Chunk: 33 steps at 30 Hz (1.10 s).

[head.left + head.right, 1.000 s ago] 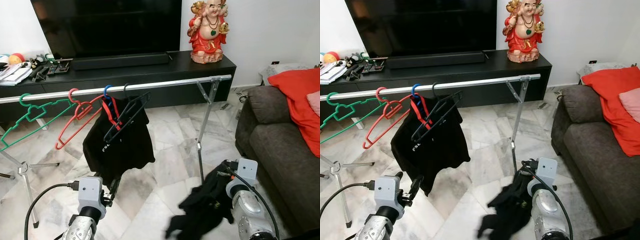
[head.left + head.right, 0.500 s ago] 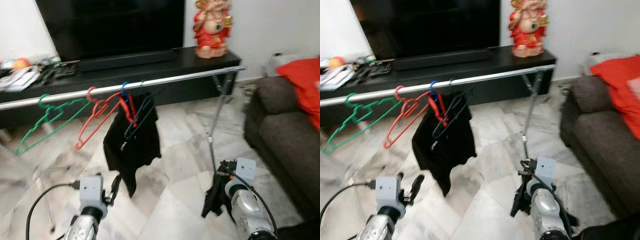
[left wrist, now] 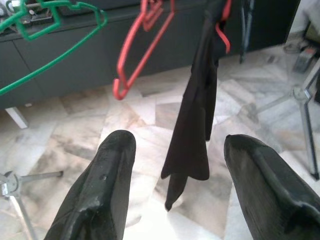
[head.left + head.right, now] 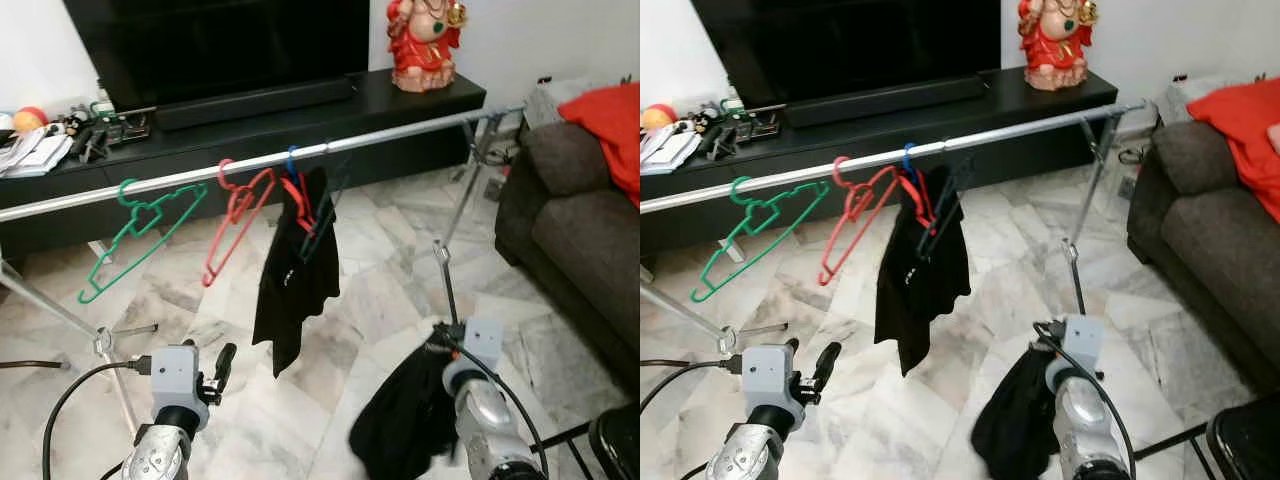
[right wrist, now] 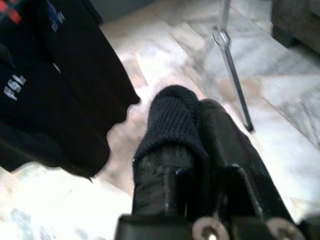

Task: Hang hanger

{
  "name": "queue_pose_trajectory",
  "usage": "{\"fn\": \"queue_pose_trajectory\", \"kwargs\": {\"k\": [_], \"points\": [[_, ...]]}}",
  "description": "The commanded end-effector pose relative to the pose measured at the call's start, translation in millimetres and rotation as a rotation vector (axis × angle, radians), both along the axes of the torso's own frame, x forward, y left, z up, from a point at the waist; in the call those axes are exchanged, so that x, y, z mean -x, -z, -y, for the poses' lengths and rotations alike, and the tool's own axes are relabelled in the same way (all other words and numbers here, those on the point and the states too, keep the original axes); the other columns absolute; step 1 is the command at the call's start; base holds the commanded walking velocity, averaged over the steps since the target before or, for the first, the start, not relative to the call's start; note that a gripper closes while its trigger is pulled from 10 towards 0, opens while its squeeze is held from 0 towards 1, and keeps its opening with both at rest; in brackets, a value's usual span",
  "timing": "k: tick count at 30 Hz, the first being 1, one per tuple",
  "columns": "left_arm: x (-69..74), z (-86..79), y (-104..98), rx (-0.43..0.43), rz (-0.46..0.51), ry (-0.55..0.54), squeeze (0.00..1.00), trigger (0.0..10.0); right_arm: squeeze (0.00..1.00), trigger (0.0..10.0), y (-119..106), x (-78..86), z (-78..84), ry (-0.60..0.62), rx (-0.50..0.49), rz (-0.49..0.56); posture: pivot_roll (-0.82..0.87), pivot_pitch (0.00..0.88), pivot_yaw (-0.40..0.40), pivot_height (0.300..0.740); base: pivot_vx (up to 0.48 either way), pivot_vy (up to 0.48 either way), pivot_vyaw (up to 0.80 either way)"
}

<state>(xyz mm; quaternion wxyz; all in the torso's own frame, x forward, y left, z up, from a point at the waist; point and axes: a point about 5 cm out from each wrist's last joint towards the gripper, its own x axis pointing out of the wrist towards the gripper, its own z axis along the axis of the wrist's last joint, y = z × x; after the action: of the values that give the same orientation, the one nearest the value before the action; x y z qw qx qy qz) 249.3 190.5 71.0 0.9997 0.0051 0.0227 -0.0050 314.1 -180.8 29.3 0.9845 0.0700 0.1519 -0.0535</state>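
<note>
**Black garment in the right gripper, rail ahead**

Head views: the rail (image 4: 300, 158) runs across the room in front of the TV stand (image 4: 250, 125). On it hang a green hanger (image 4: 140, 235), a red hanger (image 4: 235, 215) and a black shirt (image 4: 295, 275) on its own hanger. Low on the right, the right gripper (image 4: 440, 350) carries a black garment (image 4: 400, 420), well below the rail. The left gripper (image 4: 222, 362) points forward, carrying nothing.

Left wrist view: the two black fingers (image 3: 107, 185) are spread apart with nothing between them; the hung shirt and red hanger lie ahead.

Right wrist view: the right gripper is clenched on dark knit cloth wrapped over its fingers. Whether a hanger sits inside, I cannot tell.

Judgement: this is the carry and approach; next it must lift the load to the bare rail right of the shirt.
</note>
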Motion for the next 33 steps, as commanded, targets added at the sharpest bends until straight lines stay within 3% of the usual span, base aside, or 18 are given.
{"fn": "queue_pose_trajectory", "kwargs": {"k": [1,33], "points": [[3.2,-3.7,2.7,0.013,-0.023,-0.004,0.0,10.0,0.0,10.0,-9.1,-6.5,-3.0,-0.006,0.003,0.043,-0.01,0.107,0.072,0.74,0.0,0.0,0.0],[3.2,3.0,0.5,0.005,-0.019,0.038,0.0,10.0,0.0,10.0,-1.4,-1.3,-0.1,-0.002,0.01,0.014,-0.01,0.114,0.071,0.74,0.395,0.0,0.0]]}}
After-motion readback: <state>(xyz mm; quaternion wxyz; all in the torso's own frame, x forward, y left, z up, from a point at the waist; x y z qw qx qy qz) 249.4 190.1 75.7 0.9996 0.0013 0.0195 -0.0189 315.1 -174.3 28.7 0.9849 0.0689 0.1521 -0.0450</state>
